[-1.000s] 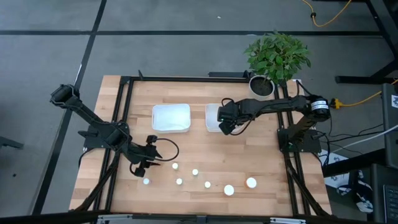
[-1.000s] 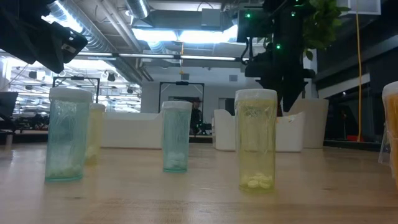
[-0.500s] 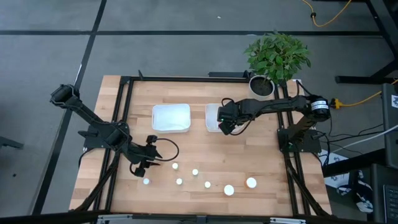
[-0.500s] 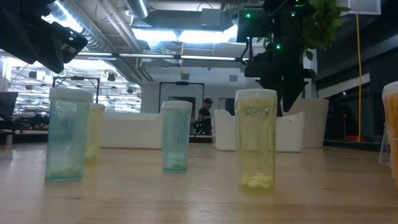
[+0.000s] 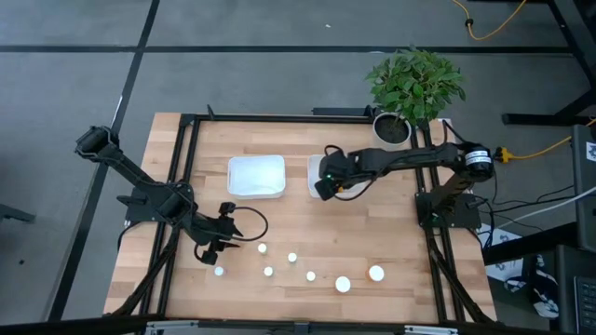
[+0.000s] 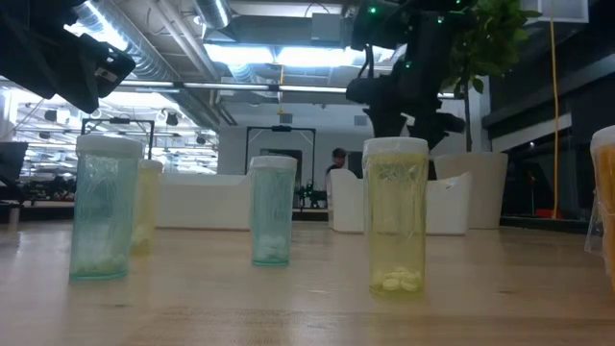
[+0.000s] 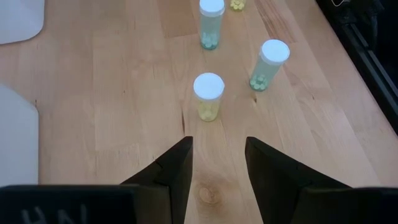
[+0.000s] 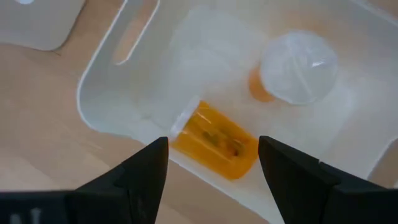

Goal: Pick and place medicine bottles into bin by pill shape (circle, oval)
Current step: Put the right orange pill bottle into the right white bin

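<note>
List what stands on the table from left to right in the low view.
Blue-green bottle → pale yellow bottle just behind it → smaller blue-green bottle → yellow bottle → orange bottle cut off at the right edge.

grey floor (image 5: 279, 84) surrounds the wooden table (image 5: 307, 233); a potted plant (image 5: 414, 86) stands at its far corner.

Only faint, mirrored-looking marks, perhaps letters, on the dark body of the left gripper (image 7: 216, 163); no readable label on any medicine bottle (image 7: 208, 96).
</note>
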`<state>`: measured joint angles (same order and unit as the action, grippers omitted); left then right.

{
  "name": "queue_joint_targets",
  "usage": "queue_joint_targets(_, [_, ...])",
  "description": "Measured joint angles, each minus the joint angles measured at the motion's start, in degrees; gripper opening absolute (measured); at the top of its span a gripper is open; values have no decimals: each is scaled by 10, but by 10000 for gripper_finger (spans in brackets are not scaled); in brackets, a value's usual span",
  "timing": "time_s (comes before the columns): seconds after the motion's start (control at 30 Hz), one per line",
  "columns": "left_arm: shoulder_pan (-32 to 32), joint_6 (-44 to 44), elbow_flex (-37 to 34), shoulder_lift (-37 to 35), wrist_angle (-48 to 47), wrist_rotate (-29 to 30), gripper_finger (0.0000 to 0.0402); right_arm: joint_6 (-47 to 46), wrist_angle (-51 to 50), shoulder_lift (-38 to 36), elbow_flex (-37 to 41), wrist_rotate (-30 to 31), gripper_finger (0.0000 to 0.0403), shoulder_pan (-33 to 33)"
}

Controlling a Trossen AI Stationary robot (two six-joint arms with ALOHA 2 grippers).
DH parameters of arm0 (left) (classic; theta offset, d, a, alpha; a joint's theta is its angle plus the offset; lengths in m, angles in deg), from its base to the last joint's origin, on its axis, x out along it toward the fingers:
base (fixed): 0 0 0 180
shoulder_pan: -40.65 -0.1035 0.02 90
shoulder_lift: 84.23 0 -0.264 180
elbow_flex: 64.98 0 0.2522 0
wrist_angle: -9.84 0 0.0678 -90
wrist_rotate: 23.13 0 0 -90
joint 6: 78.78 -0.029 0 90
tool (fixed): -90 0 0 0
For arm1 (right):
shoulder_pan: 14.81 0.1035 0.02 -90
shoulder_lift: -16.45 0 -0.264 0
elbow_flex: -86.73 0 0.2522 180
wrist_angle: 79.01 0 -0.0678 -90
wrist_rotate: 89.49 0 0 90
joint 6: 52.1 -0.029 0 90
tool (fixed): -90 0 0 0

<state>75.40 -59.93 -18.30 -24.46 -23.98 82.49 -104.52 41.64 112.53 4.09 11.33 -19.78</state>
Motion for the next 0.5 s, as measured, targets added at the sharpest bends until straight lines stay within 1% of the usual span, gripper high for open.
queue_joint_targets(0.17, [0, 0, 0, 0, 0, 0, 141, 2, 7, 22, 0, 0, 252, 10])
queue_joint_targets(0.3, [0, 0, 0, 0, -2, 0, 141, 3, 20, 26, 0, 0, 252, 16])
queue_joint_targets(0.5, [0, 0, 0, 0, -3, 0, 141, 21, 8, 31, 0, 1, 252, 14])
